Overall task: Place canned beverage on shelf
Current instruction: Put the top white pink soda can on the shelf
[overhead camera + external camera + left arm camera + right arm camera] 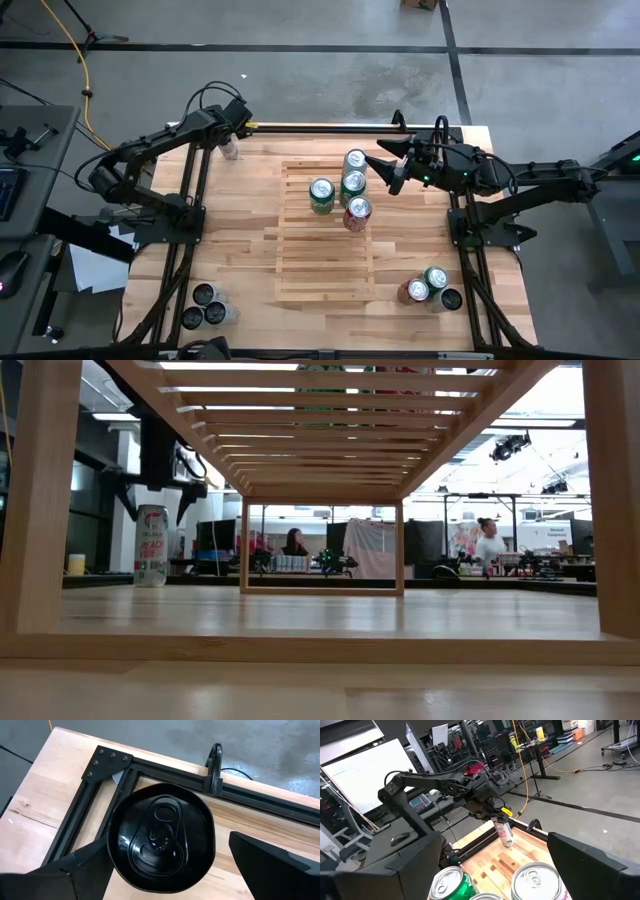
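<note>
Left gripper (pixel 230 135): wide open, right over a can (pixel 161 836) at the table's (pixel 240 270) far left corner; fingers on both sides, not touching yet
Can: standing up on the table, not on the shelf (pixel 325 262)
Shelf: four cans on its far end; near end bare
Right gripper (pixel 390 168): wide open, holding nothing, beside the shelf cans
How to do it well: go down straight, squeeze the middle, lift; put it on a bare slat away from the others

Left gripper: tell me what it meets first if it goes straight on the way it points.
The left gripper points down at a slant at the black-topped can between its open fingers; it would meet that can's top first.
</note>
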Controlling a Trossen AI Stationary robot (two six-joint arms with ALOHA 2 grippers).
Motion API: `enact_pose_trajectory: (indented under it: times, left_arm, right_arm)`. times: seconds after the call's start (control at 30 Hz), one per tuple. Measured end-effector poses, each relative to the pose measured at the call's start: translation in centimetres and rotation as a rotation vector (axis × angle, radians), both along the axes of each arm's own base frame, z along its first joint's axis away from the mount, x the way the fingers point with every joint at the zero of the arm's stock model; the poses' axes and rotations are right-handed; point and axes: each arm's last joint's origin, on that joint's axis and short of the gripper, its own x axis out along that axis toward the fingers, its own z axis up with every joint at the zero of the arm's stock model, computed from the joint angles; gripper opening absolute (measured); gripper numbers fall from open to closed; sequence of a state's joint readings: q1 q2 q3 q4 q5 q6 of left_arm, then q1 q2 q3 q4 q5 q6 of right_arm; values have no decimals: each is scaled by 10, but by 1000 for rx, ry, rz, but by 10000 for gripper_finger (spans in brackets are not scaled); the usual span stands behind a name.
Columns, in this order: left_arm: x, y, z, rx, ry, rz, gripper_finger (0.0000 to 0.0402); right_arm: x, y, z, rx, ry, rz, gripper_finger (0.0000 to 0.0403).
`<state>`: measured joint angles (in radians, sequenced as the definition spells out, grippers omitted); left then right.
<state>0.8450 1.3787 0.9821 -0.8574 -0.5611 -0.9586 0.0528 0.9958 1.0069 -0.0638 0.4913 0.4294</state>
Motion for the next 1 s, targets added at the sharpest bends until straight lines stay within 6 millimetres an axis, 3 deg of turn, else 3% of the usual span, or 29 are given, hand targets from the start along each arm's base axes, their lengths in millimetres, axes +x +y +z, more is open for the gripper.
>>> enact_pose_trajectory:
  times: [0.17,0.4,0.57,0.77,1.0]
  left_arm:
    - [0,0,0,0,-1,0,341]
    - [2,-2,1,-3,19,-46,232]
    - [4,-9,8,-5,27,-122,231]
    - [3,-22,61,133,11,-293,231]
    - [1,-61,153,327,-53,-578,231]
  right_arm:
    - [0,0,0,-1,0,2,349]
    - [0,0,0,0,0,2,349]
    - [0,0,0,2,-2,2,349]
    - [0,0,0,15,-7,1,349]
    - [0,0,0,15,-7,1,349]
